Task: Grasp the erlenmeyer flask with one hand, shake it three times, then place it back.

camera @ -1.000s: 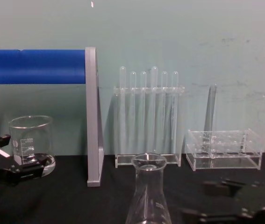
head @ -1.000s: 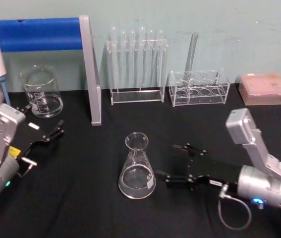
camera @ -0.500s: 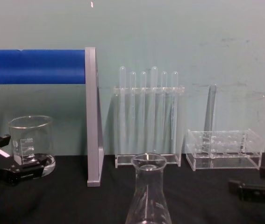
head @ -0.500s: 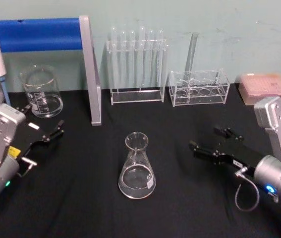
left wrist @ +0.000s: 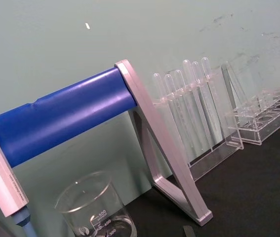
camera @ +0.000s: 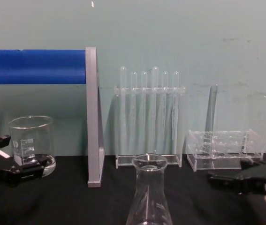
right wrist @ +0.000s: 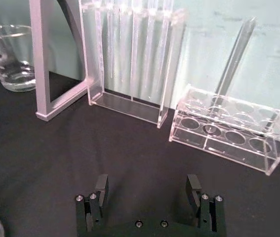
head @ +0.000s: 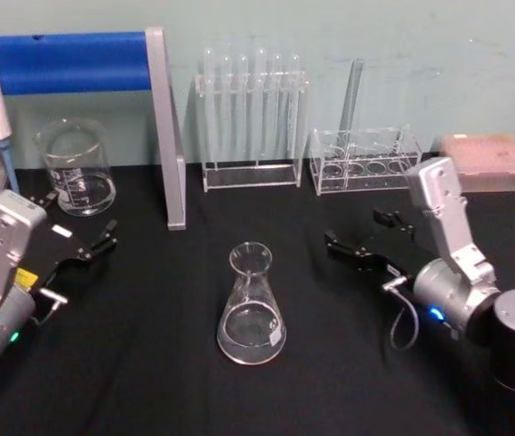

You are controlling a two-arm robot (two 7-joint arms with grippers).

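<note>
Right claw (head: pixel 366 237) swung back from erlenmeyer flask (head: pixel 251 304), spread wide, empty; flask clear, upright, untouched.

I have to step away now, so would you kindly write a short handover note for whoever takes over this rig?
Right gripper: open, holding nothing, over the black table to the right of the erlenmeyer flask and clear of it, fingers pointing toward the racks.
Left gripper: open, holding nothing, parked at the table's left near the beaker.
Flask: upright on the table near the front centre, touched by neither gripper.
Done: cannot tell from how things lie now whether the flask has been shaken.
Left: if not yet shaken, grasp it with one hand, shake three times, set it back.
</note>
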